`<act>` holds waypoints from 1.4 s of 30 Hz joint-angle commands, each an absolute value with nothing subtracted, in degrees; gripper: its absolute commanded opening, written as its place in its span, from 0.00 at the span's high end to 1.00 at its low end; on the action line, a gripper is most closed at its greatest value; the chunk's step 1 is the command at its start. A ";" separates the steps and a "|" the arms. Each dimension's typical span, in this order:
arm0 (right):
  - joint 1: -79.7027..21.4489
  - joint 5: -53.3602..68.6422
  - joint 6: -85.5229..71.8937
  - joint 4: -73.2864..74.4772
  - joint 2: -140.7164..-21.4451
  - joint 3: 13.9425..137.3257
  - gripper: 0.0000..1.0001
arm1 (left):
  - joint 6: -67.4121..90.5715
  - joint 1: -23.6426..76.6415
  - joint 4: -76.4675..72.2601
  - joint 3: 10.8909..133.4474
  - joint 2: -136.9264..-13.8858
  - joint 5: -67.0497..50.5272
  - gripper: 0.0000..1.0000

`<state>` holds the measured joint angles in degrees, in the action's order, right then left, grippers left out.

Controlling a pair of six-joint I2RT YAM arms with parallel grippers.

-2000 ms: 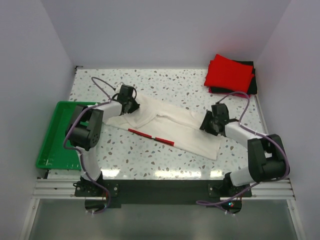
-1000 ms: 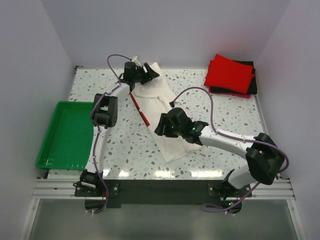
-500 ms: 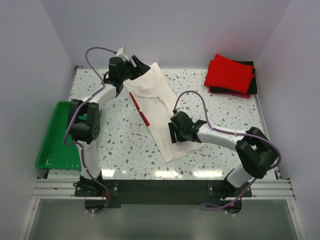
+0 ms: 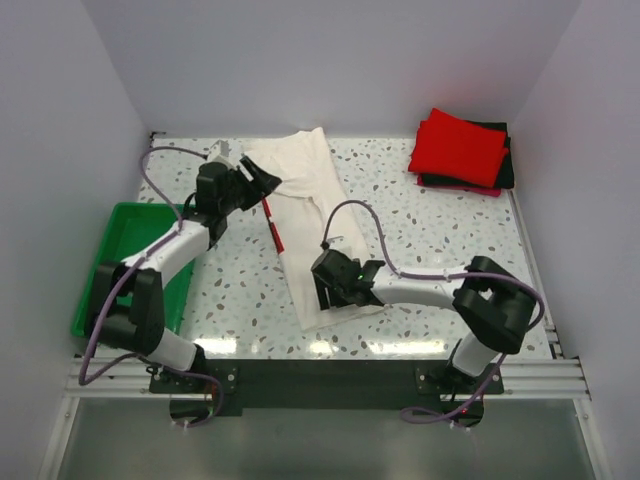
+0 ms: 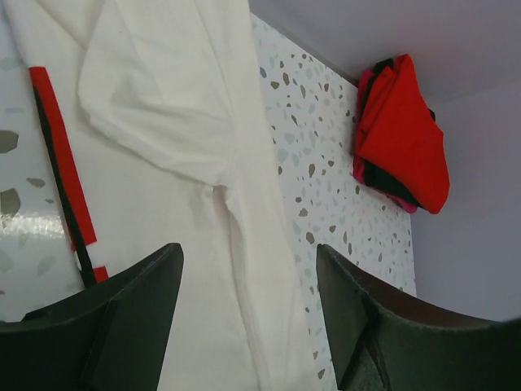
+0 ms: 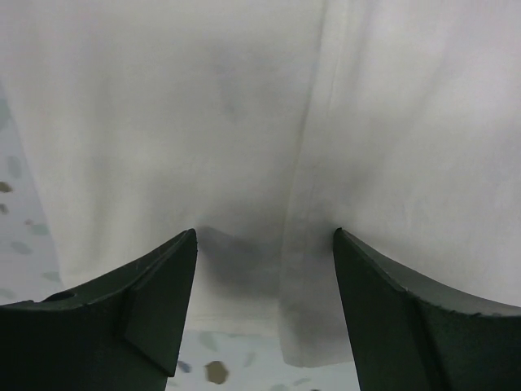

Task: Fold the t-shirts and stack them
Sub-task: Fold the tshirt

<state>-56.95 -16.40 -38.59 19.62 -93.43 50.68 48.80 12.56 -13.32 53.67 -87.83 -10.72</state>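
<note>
The large cream-white t-shirt lies as a long strip from the table's far edge toward the near edge, with a thin red stripe along its left side. My left gripper hovers open at the shirt's upper left; in the left wrist view its jaws span bare cloth and grip nothing. My right gripper stands open over the shirt's near end; in the right wrist view the hem lies between its fingers. A folded red t-shirt rests on a black one at the far right.
A green plastic tray sits at the table's left edge, beside the left arm. The side and back walls stand close around the speckled table. The red and black stack also shows in the left wrist view.
The left gripper has risen well above the shirt. The right gripper has moved nearer along the shirt to its near end and opened wider.
</note>
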 commanded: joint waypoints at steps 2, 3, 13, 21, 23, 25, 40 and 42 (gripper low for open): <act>-64.76 -9.41 -54.65 14.25 -102.81 54.13 0.29 | 49.40 13.18 -7.48 49.84 -77.80 -4.31 0.29; -65.47 -8.53 -56.67 12.76 -103.96 55.18 0.29 | 49.31 13.18 -7.04 47.83 -75.00 -4.39 0.29; -66.27 -17.21 -54.93 19.33 -87.30 54.51 0.28 | 49.04 16.60 13.35 39.21 -59.60 7.53 0.39; -62.41 -16.97 -54.41 21.72 -72.16 42.20 0.30 | 53.70 23.81 23.11 30.07 -50.99 14.77 0.44; -62.40 -14.08 -54.58 21.01 -71.54 40.35 0.32 | 54.14 24.17 24.16 28.22 -50.10 14.94 0.45; -62.40 -12.22 -54.67 17.94 -71.89 38.07 0.33 | 54.75 24.34 26.01 27.34 -49.05 15.21 0.45; -62.32 -7.65 -56.60 10.37 -79.10 34.01 0.45 | 64.07 34.63 30.85 21.89 -46.41 15.82 0.53; -62.31 -7.56 -55.90 10.46 -80.41 34.10 0.51 | 64.34 35.77 31.29 21.71 -46.84 15.56 0.53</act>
<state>-62.24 -8.01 -55.44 12.69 -78.26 34.85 61.60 34.39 29.76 22.11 -47.09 13.85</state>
